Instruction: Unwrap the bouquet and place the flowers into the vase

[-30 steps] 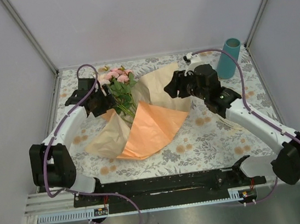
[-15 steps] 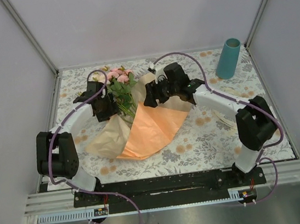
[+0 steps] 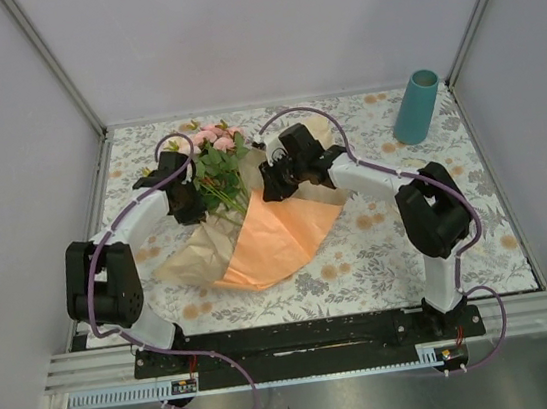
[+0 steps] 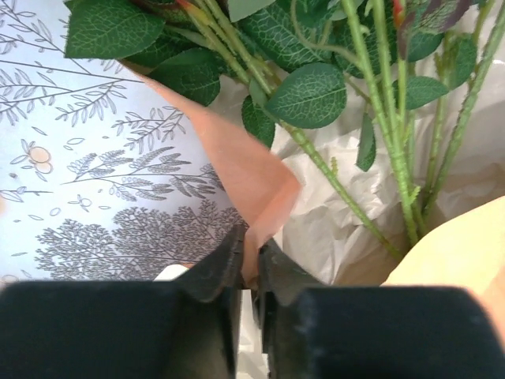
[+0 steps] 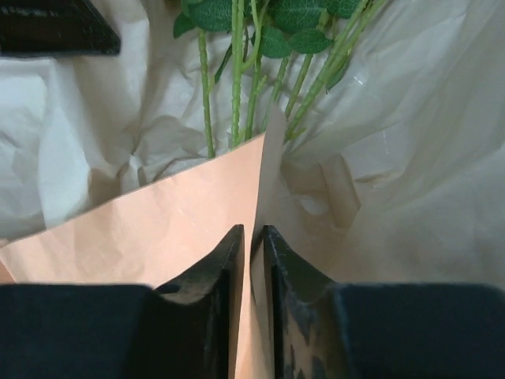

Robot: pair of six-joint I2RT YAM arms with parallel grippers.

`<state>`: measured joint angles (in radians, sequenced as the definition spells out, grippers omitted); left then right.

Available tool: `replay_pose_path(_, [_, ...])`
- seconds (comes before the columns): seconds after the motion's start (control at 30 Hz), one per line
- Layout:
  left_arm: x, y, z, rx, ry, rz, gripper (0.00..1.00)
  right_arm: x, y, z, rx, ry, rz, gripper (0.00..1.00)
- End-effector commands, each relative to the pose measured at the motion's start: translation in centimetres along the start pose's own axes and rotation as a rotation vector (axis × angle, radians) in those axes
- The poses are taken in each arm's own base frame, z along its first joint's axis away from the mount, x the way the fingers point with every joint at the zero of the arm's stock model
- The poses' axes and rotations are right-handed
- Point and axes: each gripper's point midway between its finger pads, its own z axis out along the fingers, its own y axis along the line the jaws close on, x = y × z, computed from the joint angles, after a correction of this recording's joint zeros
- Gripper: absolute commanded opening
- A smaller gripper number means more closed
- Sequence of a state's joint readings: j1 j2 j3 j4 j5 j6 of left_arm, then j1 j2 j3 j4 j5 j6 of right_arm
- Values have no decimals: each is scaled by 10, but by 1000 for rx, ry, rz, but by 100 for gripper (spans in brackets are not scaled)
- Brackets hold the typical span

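The bouquet (image 3: 243, 203) lies in the middle of the table, its pink and cream flowers (image 3: 212, 138) pointing to the far side. The tan-orange kraft paper (image 3: 279, 234) is spread partly open. My left gripper (image 3: 190, 201) is at the bouquet's left side, and in the left wrist view the left gripper (image 4: 251, 254) is shut on a folded paper edge (image 4: 256, 178) beside the green stems (image 4: 394, 134). My right gripper (image 3: 272, 180) is at the right side; the right gripper (image 5: 254, 241) is shut on an upright paper edge (image 5: 189, 229). The teal vase (image 3: 415, 107) stands upright at the far right, apart from both arms.
White tissue (image 5: 71, 134) lines the inside of the wrap under the stems (image 5: 237, 87). A floral tablecloth (image 3: 379, 241) covers the table. Grey walls close the table on three sides. The left gripper's black body (image 5: 47, 24) shows at the top left of the right wrist view.
The right arm has swung left and down to the bouquet's right side. Both grippers have closed onto edges of the paper. The left gripper has shifted slightly inward.
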<state>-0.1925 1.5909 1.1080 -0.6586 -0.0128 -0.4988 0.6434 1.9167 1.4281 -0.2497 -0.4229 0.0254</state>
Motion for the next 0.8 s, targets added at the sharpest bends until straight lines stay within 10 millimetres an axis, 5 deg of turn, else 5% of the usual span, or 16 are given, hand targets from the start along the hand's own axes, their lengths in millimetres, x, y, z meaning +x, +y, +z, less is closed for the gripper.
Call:
replay_pose_path(0.0, [-4, 11, -5, -19, -35, -58, 6, -12, 14, -17, -28, -60, -51, 16])
replay_pose_path(0.1, [-10, 21, -4, -59, -74, -71, 0, -21, 6, -27, 32, -126, -113, 0])
replay_pose_path(0.27, [-24, 28, 7, -72, -80, -118, 0, -44, -19, -33, 162, -196, -162, 0])
replay_pose_path(0.43, [-29, 40, 14, -57, -93, -207, 0, -55, -14, -48, 163, -265, -211, 0])
replay_pose_path(0.63, [-25, 32, 23, 25, -48, -222, 0, -49, 13, -86, 104, -346, -268, 0])
replay_pose_path(0.77, [-15, 24, 24, 94, -17, -261, 0, -24, 15, -100, 112, -356, -230, 0])
